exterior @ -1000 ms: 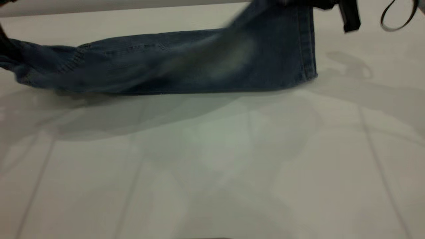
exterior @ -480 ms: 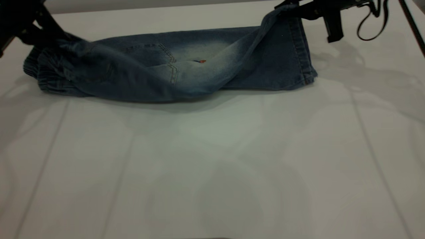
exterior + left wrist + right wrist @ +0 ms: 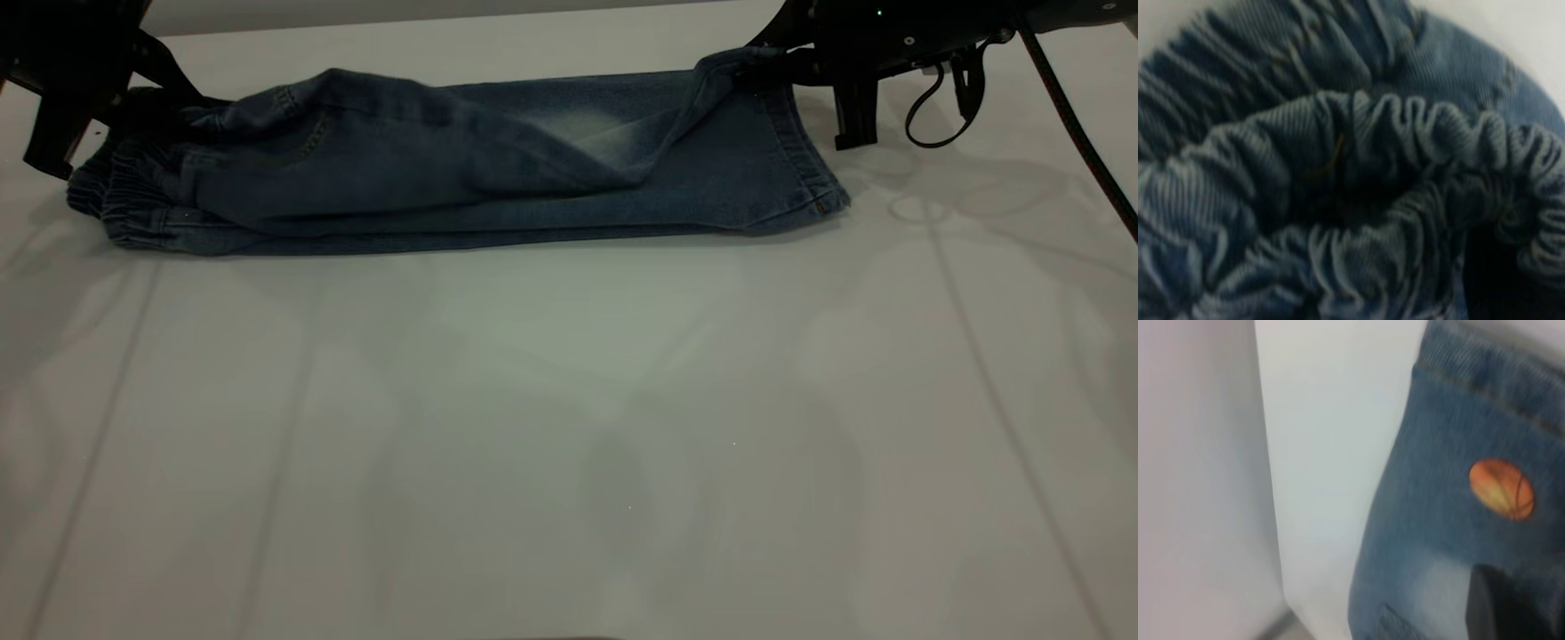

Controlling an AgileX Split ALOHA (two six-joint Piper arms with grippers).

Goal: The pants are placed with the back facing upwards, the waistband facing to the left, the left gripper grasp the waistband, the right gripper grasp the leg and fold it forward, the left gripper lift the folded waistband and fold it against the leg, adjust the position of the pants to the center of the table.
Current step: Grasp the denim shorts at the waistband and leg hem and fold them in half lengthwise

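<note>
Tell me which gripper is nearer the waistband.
Left. The left gripper sits right at the waistband on the pants' left end; the right gripper is at the opposite end, by the leg hem.

The left gripper (image 3: pixel 133 93) is matte black, a blocky housing with a flat slab hanging from its outer side and a slanted strut running toward its tip. The right gripper (image 3: pixel 756 58) is equally black: a long angular body with a squared bracket (image 3: pixel 855 116) jutting below it, just behind the tip. A thin black cable (image 3: pixel 942 107) loops behind that bracket, and a thicker black cable (image 3: pixel 1080 133) trails farther back. A tiny green light (image 3: pixel 879 12) glows on the body above the bracket.
</note>
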